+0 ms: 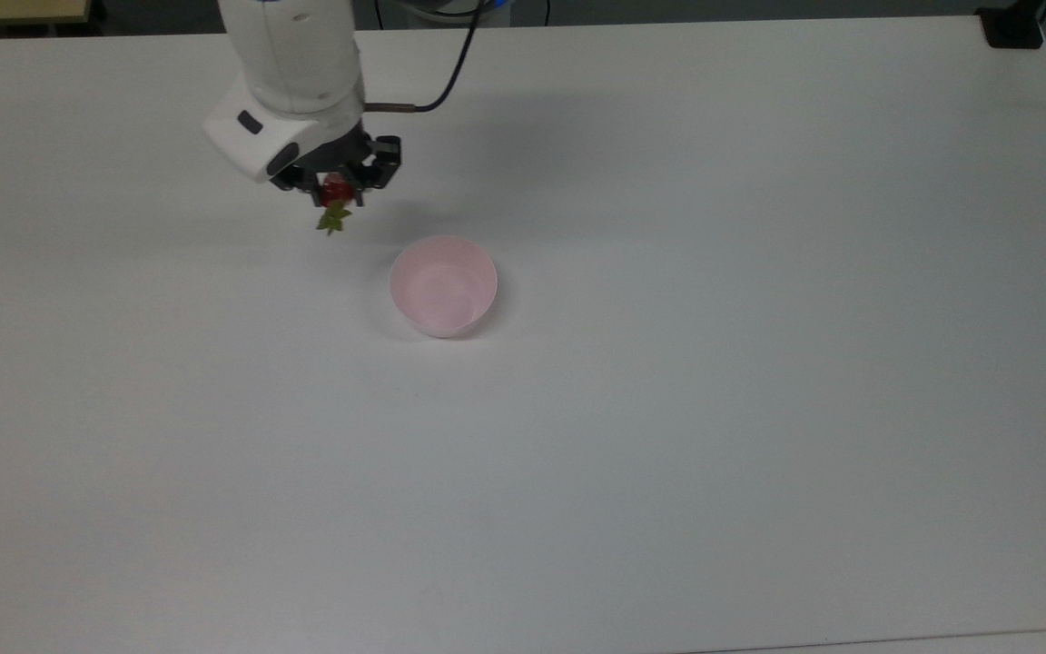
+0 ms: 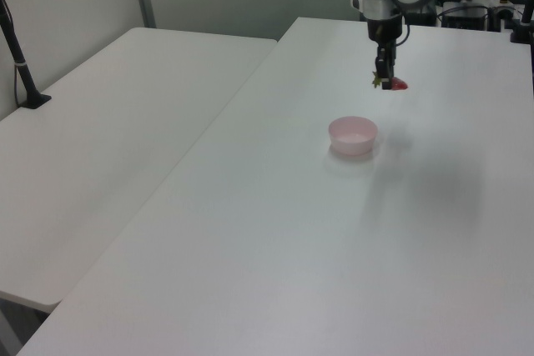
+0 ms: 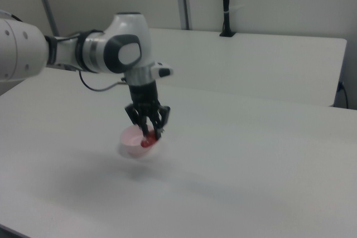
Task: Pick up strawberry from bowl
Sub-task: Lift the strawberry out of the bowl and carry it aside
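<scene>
Top view: in the upper left of the frame, black two-finger gripper (image 1: 334,184) clamped on the small shiny red strawberry (image 1: 335,191), green leaf cap hanging toward the frame's bottom, below the jaws. Long axis of the fruit running from the fingers down the frame to the leaves. Small round pale pink bowl (image 1: 443,286) empty, lower right of the fruit, well apart from it, on the white table (image 1: 668,409).

Left view: upper right of the frame, strawberry pinched at the fingertips, high above the table, up and right of the pink bowl.

Right view: middle of the frame, fruit red between the fingers, seen in front of the bowl. Probably lifted enough; pick looks done.
</scene>
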